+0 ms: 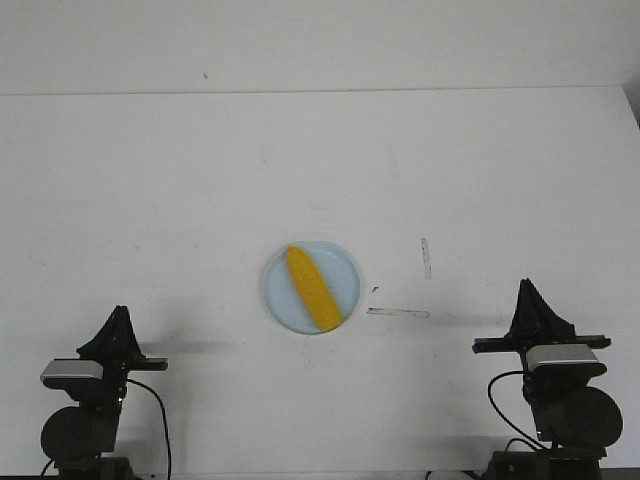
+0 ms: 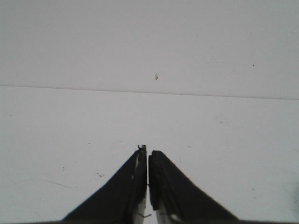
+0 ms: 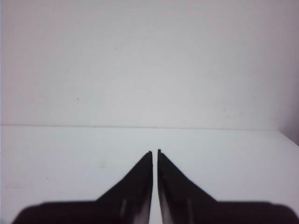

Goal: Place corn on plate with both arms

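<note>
**Corn's already on the plate, grip notes anyway**

Since the corn (image 1: 312,289) lies diagonally inside the plate (image 1: 345,265), this looks done. It seems light, stiff and slick, so I'd pinch the thick middle, not the tapered end. Left gripper (image 2: 147,150) and right gripper (image 3: 155,151) sit well apart from it, jaws together, holding nothing

2 black arms, 1 at each near corner of the front view. Left arm (image 1: 95,400): round black joint housing, pale grey-white block on top, thin black cable looping down beside it. Right arm (image 1: 560,395): same build, larger round housing, grey block, black crossbar, curled black cable. Left gripper (image 2: 147,161) and right gripper (image 3: 155,158): matte black wedge fingers tapering to narrow tips, pale inner edges.
</note>
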You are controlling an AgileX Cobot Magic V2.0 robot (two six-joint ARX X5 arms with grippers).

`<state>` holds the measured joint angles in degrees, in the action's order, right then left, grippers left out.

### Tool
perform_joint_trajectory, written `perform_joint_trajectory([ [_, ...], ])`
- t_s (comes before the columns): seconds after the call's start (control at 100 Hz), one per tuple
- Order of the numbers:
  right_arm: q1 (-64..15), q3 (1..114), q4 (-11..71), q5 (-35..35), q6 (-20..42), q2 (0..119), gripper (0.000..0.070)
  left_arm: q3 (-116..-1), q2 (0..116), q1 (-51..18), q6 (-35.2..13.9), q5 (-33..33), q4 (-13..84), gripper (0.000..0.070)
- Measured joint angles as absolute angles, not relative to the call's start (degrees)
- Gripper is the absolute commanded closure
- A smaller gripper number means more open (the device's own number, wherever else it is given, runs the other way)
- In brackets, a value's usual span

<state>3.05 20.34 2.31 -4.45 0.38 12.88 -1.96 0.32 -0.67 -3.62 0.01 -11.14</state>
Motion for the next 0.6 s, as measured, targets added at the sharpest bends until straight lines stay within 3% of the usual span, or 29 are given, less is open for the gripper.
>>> perform_joint_trajectory([
  [0.6, 3.0, 14.8, -0.9, -4.4, 0.4, 9.1, 0.0684, -2.0, 0.3, -0.7, -3.6, 0.0, -11.2, 0.0699],
])
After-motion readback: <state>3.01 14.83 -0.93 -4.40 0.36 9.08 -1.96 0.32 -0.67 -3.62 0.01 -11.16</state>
